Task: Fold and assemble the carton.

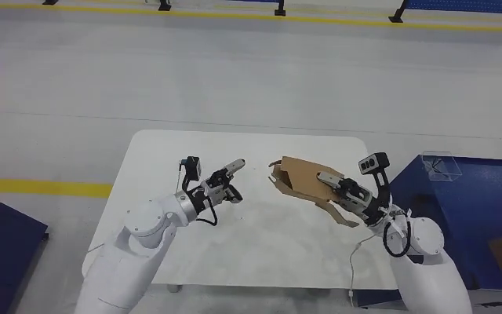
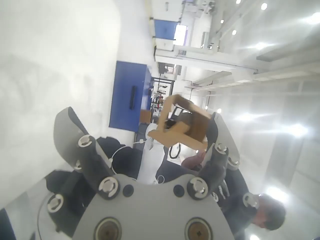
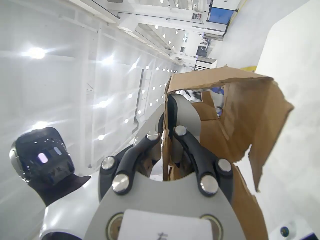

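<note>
Over white table [image 1: 235, 153]: carton [image 1: 302, 174] pinched by right gripper [image 1: 324, 178]; left gripper [image 1: 232, 180] spread wide, empty. Beyond table, grey floor [image 1: 235, 71].

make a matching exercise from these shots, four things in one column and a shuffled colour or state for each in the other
Things
1. left gripper
2. right gripper
3. carton
4. table

States
a. white, lying under both arms
b. brown, flaps loose, gripped by one wall
c. open, holding nothing
d. shut on a cardboard wall

Pairs: 1-c, 2-d, 3-b, 4-a
</note>
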Robot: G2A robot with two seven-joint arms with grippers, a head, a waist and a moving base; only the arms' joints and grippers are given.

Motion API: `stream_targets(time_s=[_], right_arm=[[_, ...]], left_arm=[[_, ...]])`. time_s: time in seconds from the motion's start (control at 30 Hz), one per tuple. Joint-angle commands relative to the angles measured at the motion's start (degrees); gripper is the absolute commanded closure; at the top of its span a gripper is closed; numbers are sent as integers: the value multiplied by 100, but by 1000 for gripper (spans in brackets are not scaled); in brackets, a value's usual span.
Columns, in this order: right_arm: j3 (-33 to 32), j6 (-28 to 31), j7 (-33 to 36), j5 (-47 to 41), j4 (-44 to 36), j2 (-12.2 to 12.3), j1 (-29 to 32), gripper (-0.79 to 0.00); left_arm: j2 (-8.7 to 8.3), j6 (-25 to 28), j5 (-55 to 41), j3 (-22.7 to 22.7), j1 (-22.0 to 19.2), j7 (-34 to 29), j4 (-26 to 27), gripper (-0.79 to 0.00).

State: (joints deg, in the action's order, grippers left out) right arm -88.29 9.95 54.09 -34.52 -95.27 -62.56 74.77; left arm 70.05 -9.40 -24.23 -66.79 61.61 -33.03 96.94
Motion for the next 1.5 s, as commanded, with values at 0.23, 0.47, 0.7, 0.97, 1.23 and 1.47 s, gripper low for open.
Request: stream_targets(time_s=[0.23, 0.47, 0.7, 0.97, 1.23, 1.47], right_arm=[[332, 1378, 252, 1451, 99, 23, 80, 0], [355, 1712, 438, 1045, 77, 34, 148, 0], [299, 1683, 452, 881, 5, 57, 165, 0], [325, 1694, 462, 812, -43, 72, 186, 0], [267, 1685, 506, 679, -28, 96, 182, 0], [347, 1595, 531, 715, -54, 107, 193, 0]], left_arm=[[-100, 1418, 2648, 261, 913, 314, 2313, -785], [-12, 339, 4208, 1018, 662, 655, 2435, -785], [34, 160, 4159, 1031, 691, 908, 2372, -785], [81, 55, 4187, 1098, 653, 988, 2341, -785], [99, -28, 4204, 1004, 700, 1010, 2303, -785], [147, 236, 4109, 1205, 597, 850, 2328, -785]])
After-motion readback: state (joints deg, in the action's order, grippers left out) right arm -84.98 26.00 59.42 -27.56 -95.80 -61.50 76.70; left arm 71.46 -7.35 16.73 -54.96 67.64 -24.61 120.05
